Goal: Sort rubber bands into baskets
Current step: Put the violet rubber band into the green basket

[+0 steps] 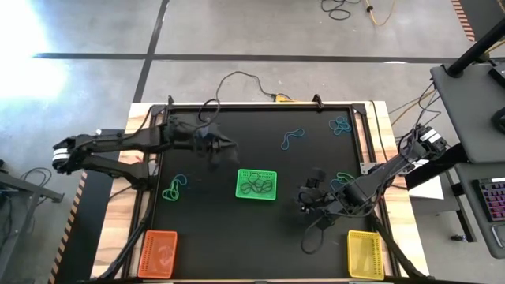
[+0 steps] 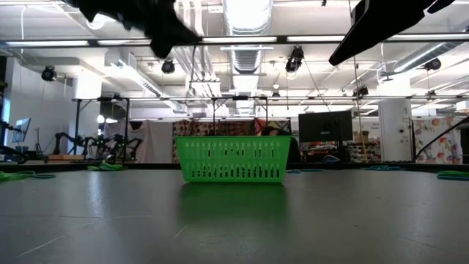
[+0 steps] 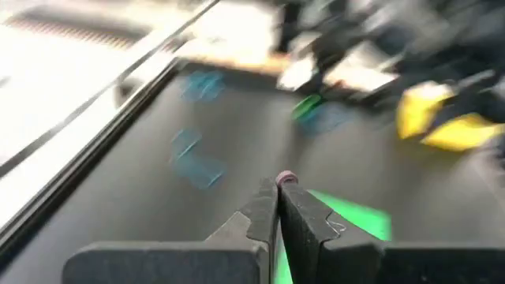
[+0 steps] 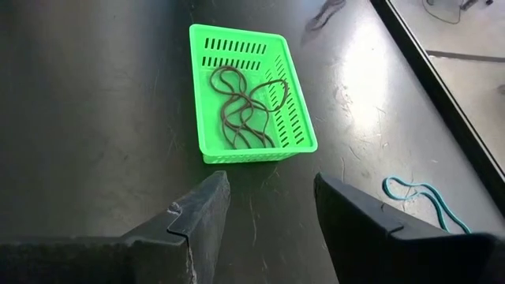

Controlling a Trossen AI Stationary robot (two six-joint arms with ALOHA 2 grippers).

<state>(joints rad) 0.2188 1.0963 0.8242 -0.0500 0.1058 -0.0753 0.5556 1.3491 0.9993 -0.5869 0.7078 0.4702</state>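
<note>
While the left gripper [image 3: 278, 197] is carried above the counter [image 1: 237, 229] on the far side of the green basket [image 1: 256, 184], its fingers [image 3: 304, 225] are pressed flat together, and a small pinkish-red bit of band can be made out between their tips in the blurred left wrist view. The right gripper [image 4: 268, 209] is held on the other side of the green basket, just beside it, with its fingers [image 4: 201, 213] spread apart and nothing between them.

Several dark loops [image 4: 241, 110] are seen lying tangled inside the green basket. Loose rubber bands [image 1: 173, 189] are scattered on the counter: a green and blue cluster beside the basket toward the left arm, a blue one [image 1: 293, 140] beyond the basket, another blue clump [image 1: 341, 125] farther off toward the far right corner, and a teal loop [image 4: 422, 197] close to the right gripper. The orange basket [image 1: 157, 253] and the yellow basket [image 1: 364, 254] are set at the near corners, well apart from the green one.

The bands are judged to be very light, limp and stretchy, lying flat on the counter. A pinch straight down across a single strand, or where strands cross and stand slightly proud, is judged best. Tangled neighbours are likely to be dragged along, and a thin strand may slip out of a loose pinch.
</note>
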